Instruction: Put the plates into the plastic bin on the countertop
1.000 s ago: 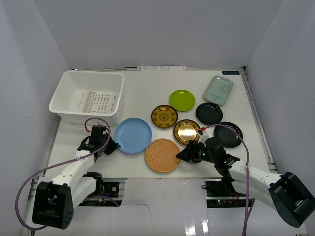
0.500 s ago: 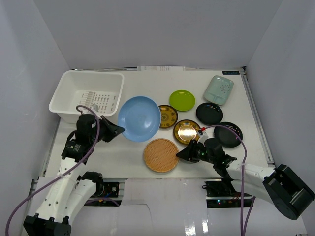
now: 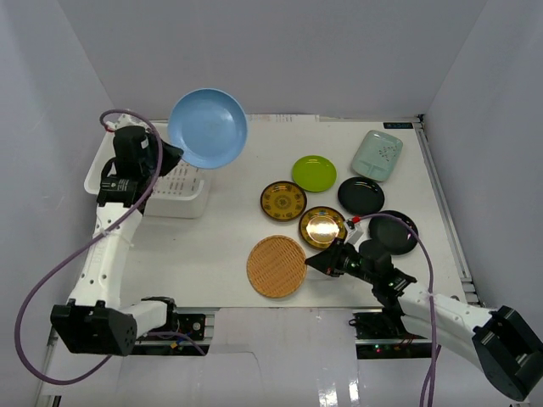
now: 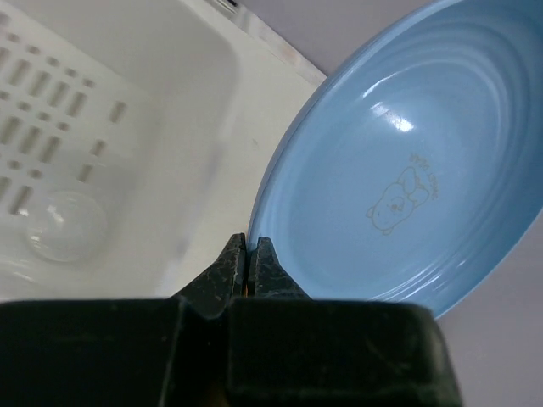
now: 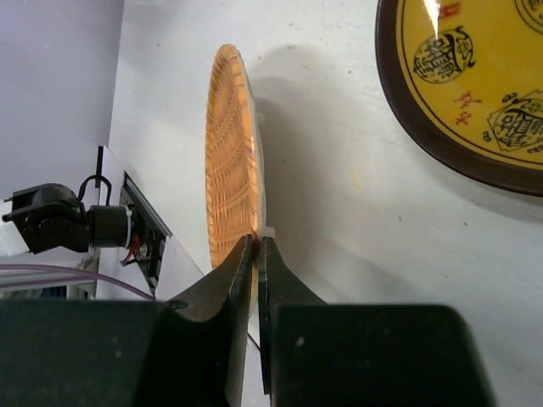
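Your left gripper (image 4: 249, 263) is pinched tight on the rim of the one blue plate (image 3: 208, 127), held tilted in the air. The single white bin (image 3: 174, 203) lies below and left of those jaws. Your right gripper (image 5: 254, 254) is closed on the edge of the one woven plate (image 3: 276, 267). Past its jaws on the countertop (image 3: 212, 246) lie two patterned plates (image 3: 283, 201) (image 3: 321, 226), two black plates (image 3: 361, 195) (image 3: 394, 231), one green plate (image 3: 313, 173) and one mint plate (image 3: 377, 155).

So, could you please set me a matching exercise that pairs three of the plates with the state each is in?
Things:
1. blue plate
2. woven plate
3. green plate

States:
A. rim pinched by the right gripper
B. lying untouched
C. held in the air by the left gripper

Pairs: 1-C, 2-A, 3-B
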Controlling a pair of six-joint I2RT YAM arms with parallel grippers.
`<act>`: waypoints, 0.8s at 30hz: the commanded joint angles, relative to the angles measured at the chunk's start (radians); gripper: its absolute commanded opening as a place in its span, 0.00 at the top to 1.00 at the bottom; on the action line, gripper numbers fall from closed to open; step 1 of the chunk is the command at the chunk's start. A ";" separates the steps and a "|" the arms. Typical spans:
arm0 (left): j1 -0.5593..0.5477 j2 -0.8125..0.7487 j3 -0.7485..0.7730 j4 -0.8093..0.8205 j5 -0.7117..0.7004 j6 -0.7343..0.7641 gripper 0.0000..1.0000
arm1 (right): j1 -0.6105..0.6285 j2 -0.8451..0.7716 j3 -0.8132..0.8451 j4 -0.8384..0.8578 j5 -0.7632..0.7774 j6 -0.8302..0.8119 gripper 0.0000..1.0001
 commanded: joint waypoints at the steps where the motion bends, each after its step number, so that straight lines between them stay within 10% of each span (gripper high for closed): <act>1: 0.175 0.050 0.026 0.003 -0.110 0.040 1.00 | 0.006 -0.089 -0.067 -0.074 0.033 -0.049 0.92; 24: 0.392 0.428 -0.025 -0.010 -0.211 0.104 1.00 | 0.007 -0.212 0.369 -0.261 -0.047 -0.181 0.92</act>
